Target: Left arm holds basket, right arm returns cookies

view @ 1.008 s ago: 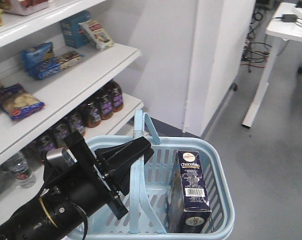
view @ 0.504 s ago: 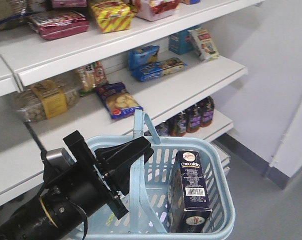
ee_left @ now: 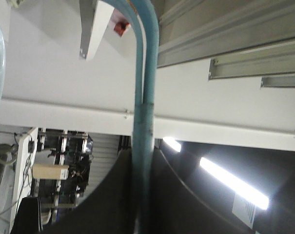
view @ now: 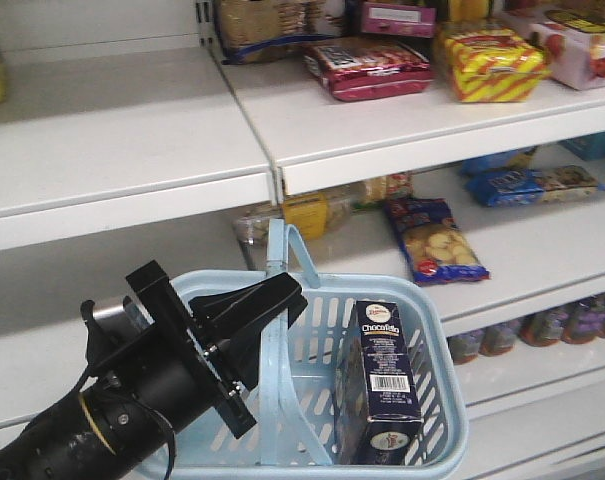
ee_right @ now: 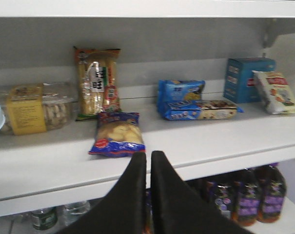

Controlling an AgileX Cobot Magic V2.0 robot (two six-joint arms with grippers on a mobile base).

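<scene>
My left gripper [view: 282, 298] is shut on the pale blue hoop handle [view: 276, 340] of the light blue basket [view: 437, 330], which hangs low in the front view. In the left wrist view the handle [ee_left: 144, 112] runs straight up from between the black fingers of the left gripper [ee_left: 142, 152]. The dark navy cookies box [view: 385, 385] stands upright inside the basket, against its right wall. In its own wrist view my right gripper [ee_right: 148, 155] is shut on nothing and points at a shelf of snacks. It does not show in the front view.
White store shelves [view: 402, 140] fill the view behind the basket. On them lie a blue snack bag [ee_right: 116, 139], blue biscuit packs [ee_right: 186, 100], a clear tub [ee_right: 28, 109] and red [view: 367, 65] and yellow [view: 492, 60] packs. Dark bottles [ee_right: 245, 200] line the lower shelf.
The front view has swung toward the shelving, so the shelves now fill the frame where a wall and floor stood before. The basket, the box and the left gripper keep their places.
</scene>
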